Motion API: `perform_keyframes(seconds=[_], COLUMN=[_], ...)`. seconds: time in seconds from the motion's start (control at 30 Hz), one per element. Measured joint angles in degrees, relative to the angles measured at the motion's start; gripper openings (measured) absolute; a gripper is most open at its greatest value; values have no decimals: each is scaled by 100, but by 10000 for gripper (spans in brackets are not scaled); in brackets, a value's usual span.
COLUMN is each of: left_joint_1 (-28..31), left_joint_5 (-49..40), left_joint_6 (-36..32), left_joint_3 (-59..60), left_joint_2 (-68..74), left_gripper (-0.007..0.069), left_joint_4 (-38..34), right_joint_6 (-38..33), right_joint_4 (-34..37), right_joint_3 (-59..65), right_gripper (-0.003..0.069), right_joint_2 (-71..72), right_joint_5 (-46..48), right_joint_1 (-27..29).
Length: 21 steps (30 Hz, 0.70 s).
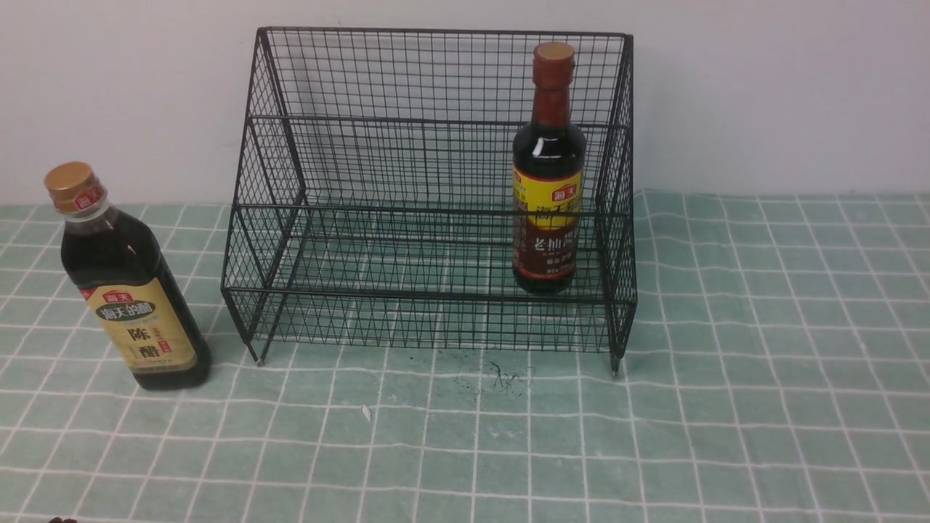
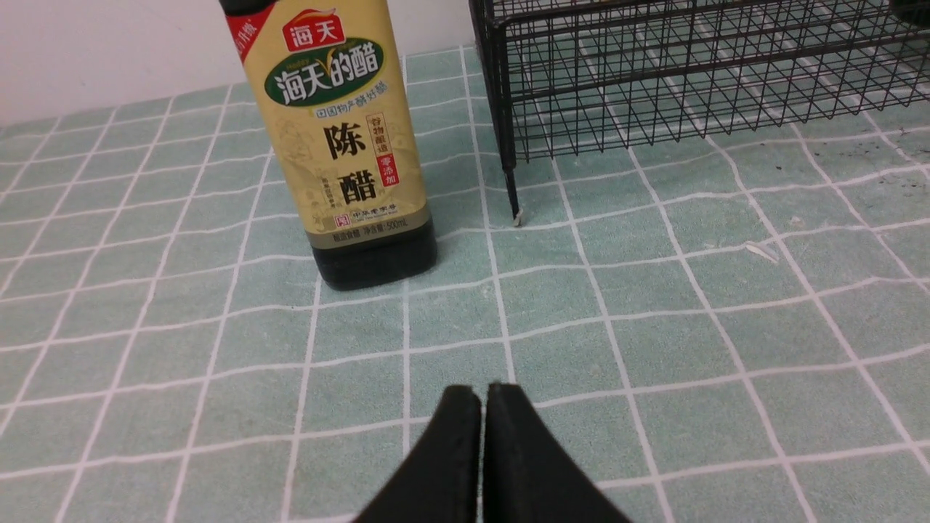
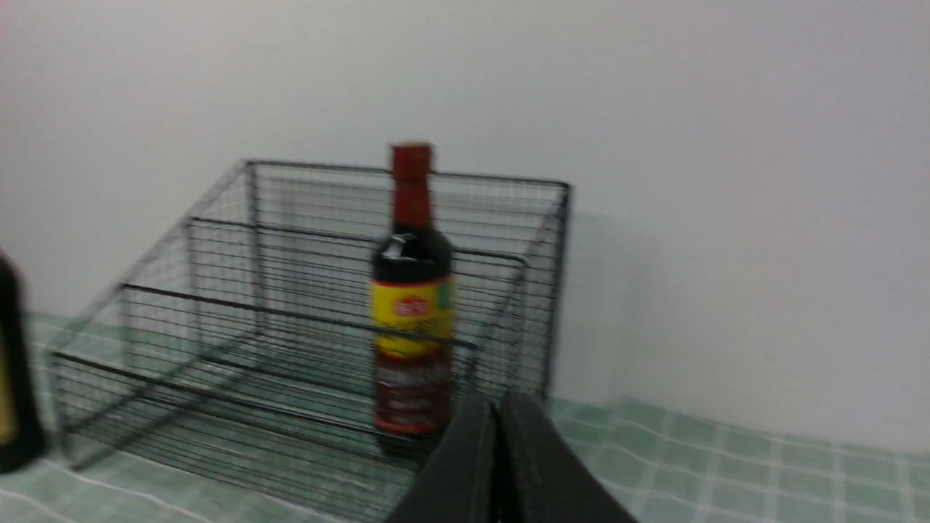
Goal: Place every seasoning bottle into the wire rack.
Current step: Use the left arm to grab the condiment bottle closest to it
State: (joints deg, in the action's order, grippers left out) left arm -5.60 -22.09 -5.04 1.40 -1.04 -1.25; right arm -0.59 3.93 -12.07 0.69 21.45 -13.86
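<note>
Standing inside the wire rack (image 1: pixel 436 296), right of the frame's middle, the red-neck bottle (image 1: pixel 548 174) is done. The gold-cap bottle (image 1: pixel 131 290) sits outside at the left edge. The left gripper (image 2: pixel 483 392) and right gripper (image 3: pixel 498 403) are pressed together, holding nothing.

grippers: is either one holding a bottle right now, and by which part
Nothing is held. The left gripper and the right gripper are both shut and empty.

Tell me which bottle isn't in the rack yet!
Find the big black wire rack by the wall. Left of it, one bottle stands on the green checked cloth. Unlike the red-necked bottle inside the rack, it has a gold cap and tan label.
</note>
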Motion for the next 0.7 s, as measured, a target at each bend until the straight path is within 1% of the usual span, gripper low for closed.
perform_keyframes(seconds=[0.03,0.07,0.1,0.13,0.2,0.3,0.7], left_joint_1=[0,0,0,0,0,0,0], left_joint_5=[0,0,0,0,0,0,0], left_joint_6=[0,0,0,0,0,0,0], left_joint_3=[0,0,0,0,0,0,0], left_joint_2=[0,0,0,0,0,0,0], left_gripper=[-10,-10,-10,-10,-10,-10,-10], left_joint_4=[0,0,0,0,0,0,0], right_joint_6=[-10,-17,-24,-33,-39,-40,-52], right_joint_4=[0,-43,-57,-114,-164,-179,-179], right_joint_3=[30,350,393,718,1160,1297,1294], right_gripper=[-10,-10,-10,-10,-10,-10,-10], right_joint_2=[0,0,0,0,0,0,0], right_joint_5=[13,98,99,140,216,223,212], right_joint_1=[68,640,697,1026,1299,1409,1453])
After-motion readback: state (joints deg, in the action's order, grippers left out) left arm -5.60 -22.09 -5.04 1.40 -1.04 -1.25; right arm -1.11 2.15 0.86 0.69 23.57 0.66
